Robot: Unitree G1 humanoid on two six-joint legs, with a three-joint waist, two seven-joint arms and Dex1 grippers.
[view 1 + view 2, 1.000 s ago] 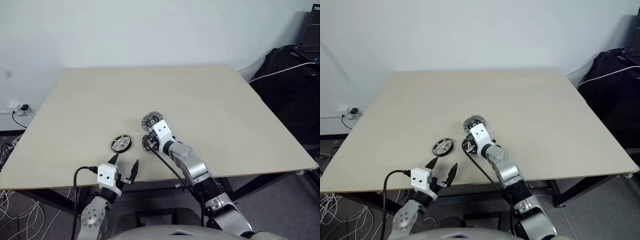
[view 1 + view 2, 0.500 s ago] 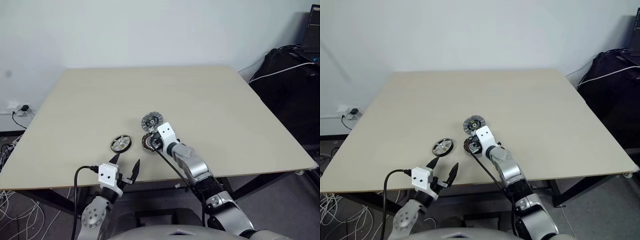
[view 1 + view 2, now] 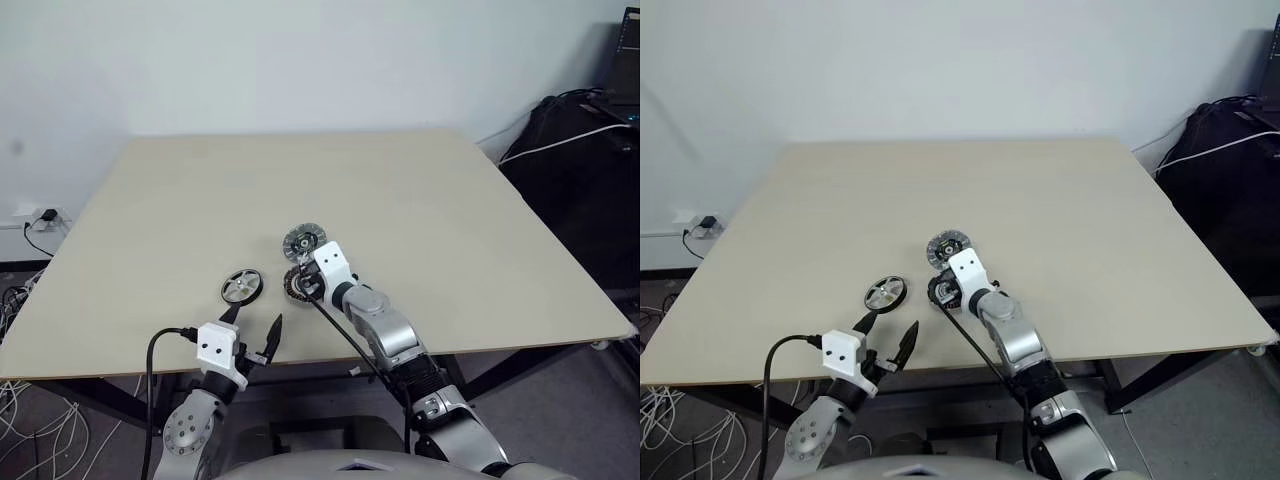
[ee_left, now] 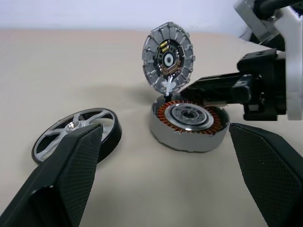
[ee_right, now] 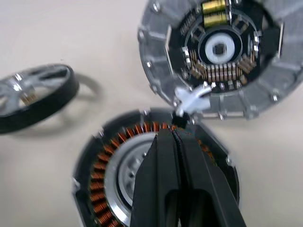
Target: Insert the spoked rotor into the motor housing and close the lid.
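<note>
The motor housing (image 4: pixel 189 123) lies flat on the tabletop (image 3: pixel 420 190) with its open face up, a ring of copper windings showing around a pale hub inside its grey wall. It sits toward the near edge of the tabletop, about midway across.

The lid (image 4: pixel 168 59) stands tilted up on edge at the far side of the housing, joined to the housing's rim by a small white hinge piece; its inner face, with a dark hub, small copper parts and a white centre, is turned toward the robot.

The spoked rotor (image 4: pixel 78 132) lies flat on the tabletop just to the left of the housing, apart from it, dark rim outside and silvery spokes up.

The right gripper (image 5: pixel 175 137) reaches over the housing from the near right, its jaws pressed together with nothing between them, the tips at the housing's far rim right below the hinge piece.

The left gripper (image 3: pixel 252 325) hangs near the tabletop's near edge, nearer the robot than the rotor and left of the housing, jaws spread wide and empty.
</note>
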